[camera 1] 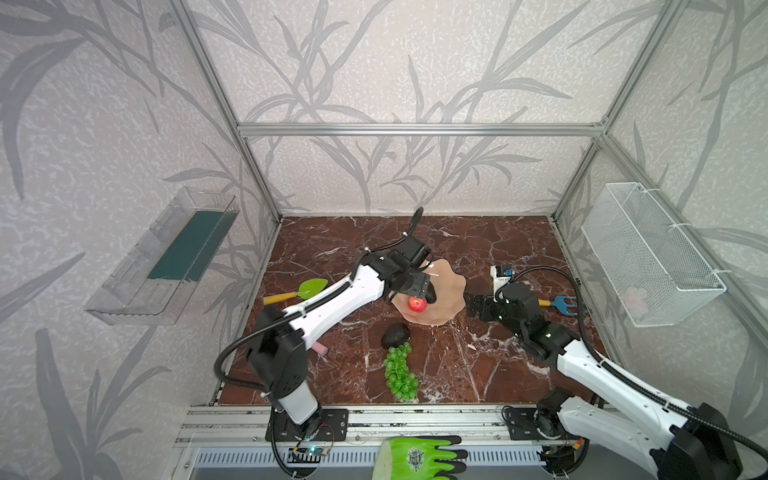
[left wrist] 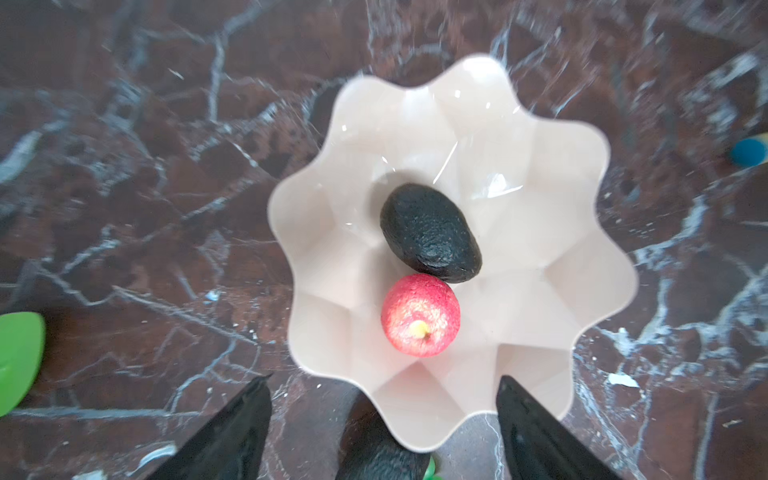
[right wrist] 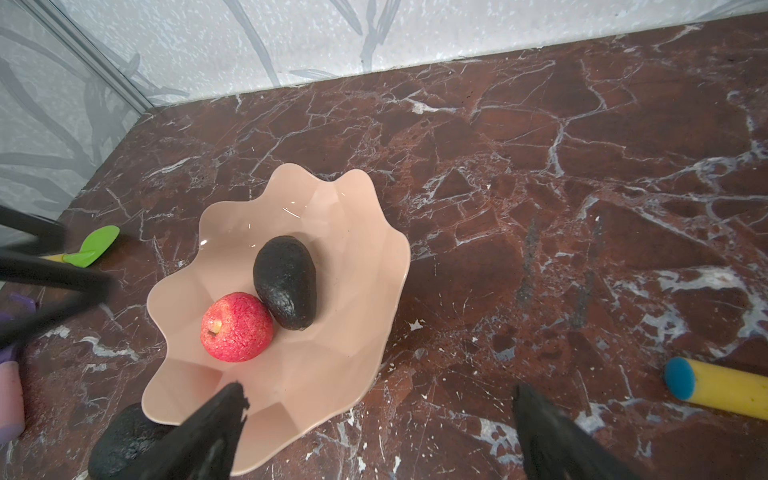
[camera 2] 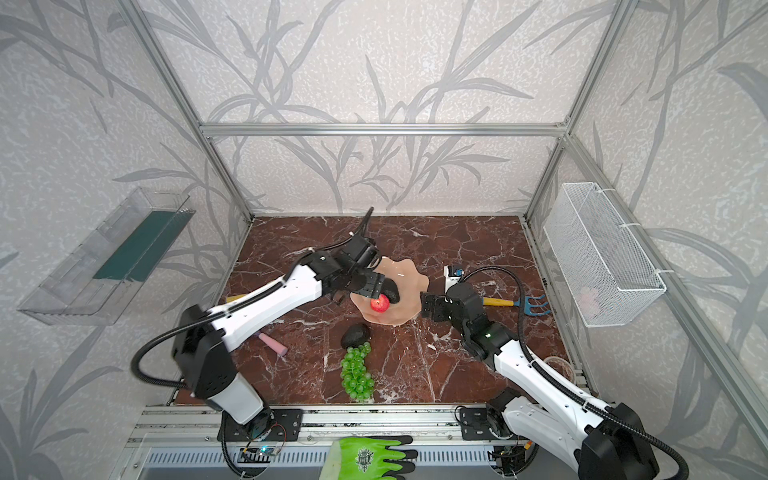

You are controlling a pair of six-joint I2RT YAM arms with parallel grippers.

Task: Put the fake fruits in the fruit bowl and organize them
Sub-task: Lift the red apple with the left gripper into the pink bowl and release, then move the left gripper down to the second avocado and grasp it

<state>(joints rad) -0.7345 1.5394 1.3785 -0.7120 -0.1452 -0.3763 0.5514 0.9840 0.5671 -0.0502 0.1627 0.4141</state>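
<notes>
Left gripper (left wrist: pixel 383 378): hung wide open, empty, above fruit bowl (left wrist: pixel 582 257) holding red apple (left wrist: pixel 420 316) touching one avocado (left wrist: pixel 430 232); apple placement judged done, next called for grasping second avocado (camera 1: pixel 395 335) beside green grapes (camera 1: pixel 400 372) on marble table (camera 1: pixel 457 365).

A brown marble-veined tabletop (camera 1: pixel 457 365) carries a green leaf-shaped toy spade (camera 1: pixel 305 290) with a yellow handle at its left side, a small pink cylinder (camera 2: pixel 273 344) nearer the front left, and a blue toy rake (camera 1: pixel 566 304) with a yellow handle at the right. A clear plastic tray (camera 1: pixel 162 257) hangs on the left wall and a white wire mesh basket (camera 1: pixel 648 253) on the right wall. A bright green glove (camera 1: pixel 419 457) lies past the front edge
</notes>
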